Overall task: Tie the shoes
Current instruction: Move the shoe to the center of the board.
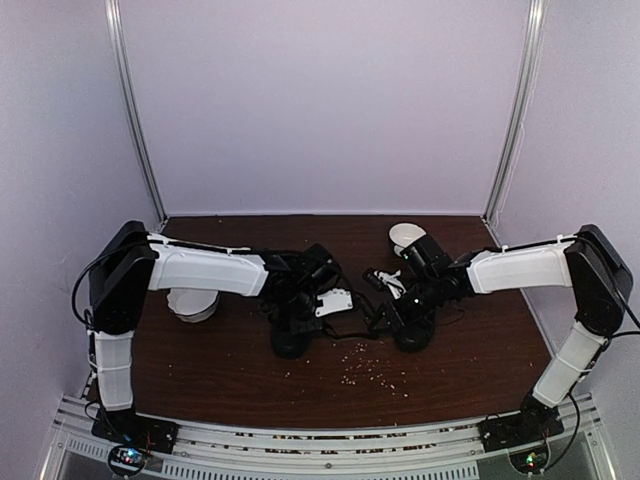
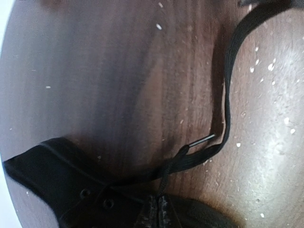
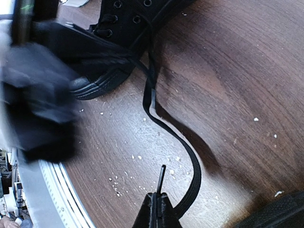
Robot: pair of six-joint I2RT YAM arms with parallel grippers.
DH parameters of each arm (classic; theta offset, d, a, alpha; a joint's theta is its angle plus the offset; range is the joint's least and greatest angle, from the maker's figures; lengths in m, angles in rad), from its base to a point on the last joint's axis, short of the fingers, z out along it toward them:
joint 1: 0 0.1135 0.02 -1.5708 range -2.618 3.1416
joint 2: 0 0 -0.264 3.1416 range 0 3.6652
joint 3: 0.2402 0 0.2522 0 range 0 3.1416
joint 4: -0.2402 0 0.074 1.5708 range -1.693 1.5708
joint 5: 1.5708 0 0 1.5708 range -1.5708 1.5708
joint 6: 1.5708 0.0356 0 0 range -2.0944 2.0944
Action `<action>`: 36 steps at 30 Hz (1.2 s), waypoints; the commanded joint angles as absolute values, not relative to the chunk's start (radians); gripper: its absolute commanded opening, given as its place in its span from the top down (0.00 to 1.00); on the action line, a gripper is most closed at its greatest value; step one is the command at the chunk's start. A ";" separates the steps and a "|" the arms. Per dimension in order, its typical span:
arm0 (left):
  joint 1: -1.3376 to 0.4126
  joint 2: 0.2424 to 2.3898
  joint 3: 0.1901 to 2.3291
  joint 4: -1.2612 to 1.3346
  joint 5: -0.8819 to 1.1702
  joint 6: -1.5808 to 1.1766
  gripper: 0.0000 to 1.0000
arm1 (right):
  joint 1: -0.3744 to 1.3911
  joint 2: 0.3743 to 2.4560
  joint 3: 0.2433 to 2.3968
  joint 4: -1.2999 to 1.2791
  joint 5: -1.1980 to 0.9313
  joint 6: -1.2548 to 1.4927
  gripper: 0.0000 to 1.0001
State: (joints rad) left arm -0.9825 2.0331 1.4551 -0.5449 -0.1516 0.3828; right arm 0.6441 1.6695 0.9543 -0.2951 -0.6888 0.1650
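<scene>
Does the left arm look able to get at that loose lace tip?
Probably yes: the left arm is right over the shoe, and the lace tip hangs from the lace in its jaws, which look shut.

No text, brand, number or sign can be read in any of the three views. A small white patch [image 1: 335,302] is seen near the middle of the top view, just beside the left shoe [image 1: 290,342], and it is part of the left gripper. Any print on it is too small and too blurred to be made out.
</scene>
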 commanded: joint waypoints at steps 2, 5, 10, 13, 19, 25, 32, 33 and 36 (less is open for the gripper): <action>-0.971 1.820 1.341 -0.305 -0.153 0.279 1.00 | 0.631 1.615 0.933 -0.284 -0.688 0.175 1.00; -0.931 1.706 1.277 -0.240 -0.131 0.191 1.00 | 0.628 1.611 0.925 -0.267 -0.688 0.190 1.00; -0.782 1.541 1.109 -0.188 -0.094 -0.066 1.00 | 0.635 1.624 0.901 -0.155 -0.681 0.285 1.00; -0.700 1.523 1.012 -0.209 -0.148 -0.187 1.00 | 0.660 1.646 0.895 -0.035 -0.663 0.376 1.00; -0.675 1.673 0.985 -0.254 -0.108 -0.268 1.00 | 0.744 1.788 0.999 0.056 -0.580 0.473 1.00; -0.688 1.794 1.027 -0.217 -0.001 -0.266 1.00 | 0.819 1.959 1.166 0.022 -0.556 0.484 1.00; -0.770 1.901 1.109 -0.220 0.111 -0.208 1.00 | 0.863 2.066 1.268 -0.030 -0.557 0.475 1.00; -0.785 1.911 1.119 -0.221 0.124 -0.204 1.00 | 0.865 2.067 1.269 -0.035 -0.560 0.474 1.00; -0.820 1.933 1.140 -0.224 0.168 -0.199 1.00 | 0.872 2.043 1.253 -0.064 -0.574 0.460 1.00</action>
